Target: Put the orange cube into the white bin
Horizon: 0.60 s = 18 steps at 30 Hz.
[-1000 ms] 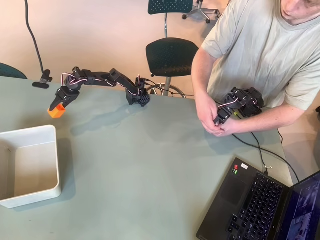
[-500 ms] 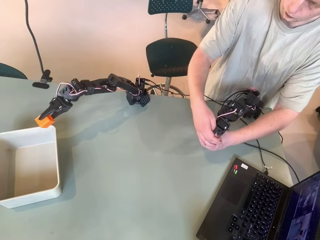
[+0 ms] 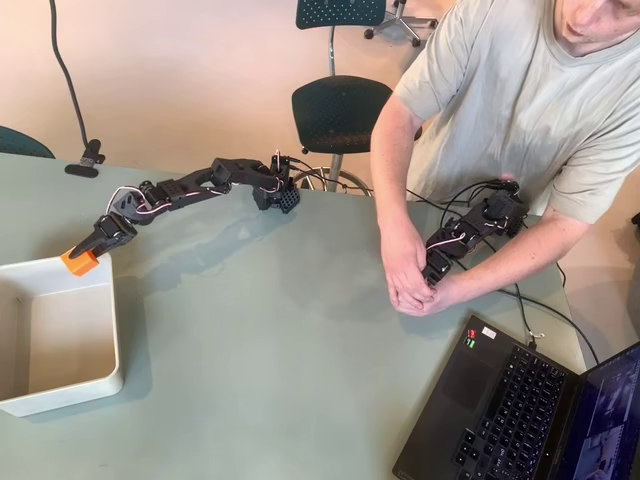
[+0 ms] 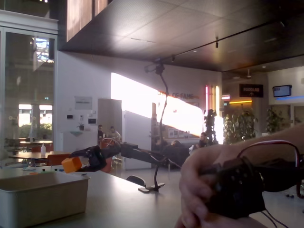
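1. Cube (image 3: 79, 262) sits pinched at the tip of the gripper (image 3: 84, 258); the jaws are closed on it, and it is off the table (image 3: 300, 330).
2. Relative to the bin (image 3: 112, 330): in the overhead view the cube lies right over the bin's far wall, near the far right corner, partly overlapping the rim. In the fixed view the cube (image 4: 71, 164) hangs in the air above the bin (image 4: 45, 197), clear of the rim with a gap under it, and above the open inside toward the bin's right end.
3. The relation that matters: the bin's hollow lies below the cube and, in the overhead view, toward the picture's lower left of it. By my judgement the cube is only just past the wall line, so a release here might land inside close to the wall or clip the rim; a little more reach inward over the bin would be safer.
4. The arm (image 3: 190, 185) is stretched nearly straight from its base (image 3: 277, 192) out toward the bin, so I judge little reach is left to spare.
5. The bin's long axis runs from near to far in the overhead view; the cube comes in across a short end.
6. The bin holds nothing that I can see: its floor is bare white in the overhead view. The fixed view shows only its outer wall.
7. Step in hand, as I judge it: carrying done or nearly so, release not yet made.
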Available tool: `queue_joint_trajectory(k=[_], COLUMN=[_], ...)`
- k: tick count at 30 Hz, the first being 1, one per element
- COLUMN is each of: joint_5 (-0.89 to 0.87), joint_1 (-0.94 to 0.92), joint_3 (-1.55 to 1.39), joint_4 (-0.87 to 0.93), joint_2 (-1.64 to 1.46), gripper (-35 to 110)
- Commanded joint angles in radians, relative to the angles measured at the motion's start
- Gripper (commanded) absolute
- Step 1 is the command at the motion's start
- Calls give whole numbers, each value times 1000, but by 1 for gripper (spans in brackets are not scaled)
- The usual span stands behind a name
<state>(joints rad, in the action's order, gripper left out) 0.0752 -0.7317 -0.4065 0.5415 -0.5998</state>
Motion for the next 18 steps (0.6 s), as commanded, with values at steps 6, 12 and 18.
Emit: queue_joint_trajectory(k=[6, 12, 18], joint_5=[-6, -8, -8], joint_1=[-5, -6, -6], joint_3=[29, 29, 29], joint_4=[-21, -21, -21], joint_2=[-15, -2, -2], gripper=[21, 39, 43])
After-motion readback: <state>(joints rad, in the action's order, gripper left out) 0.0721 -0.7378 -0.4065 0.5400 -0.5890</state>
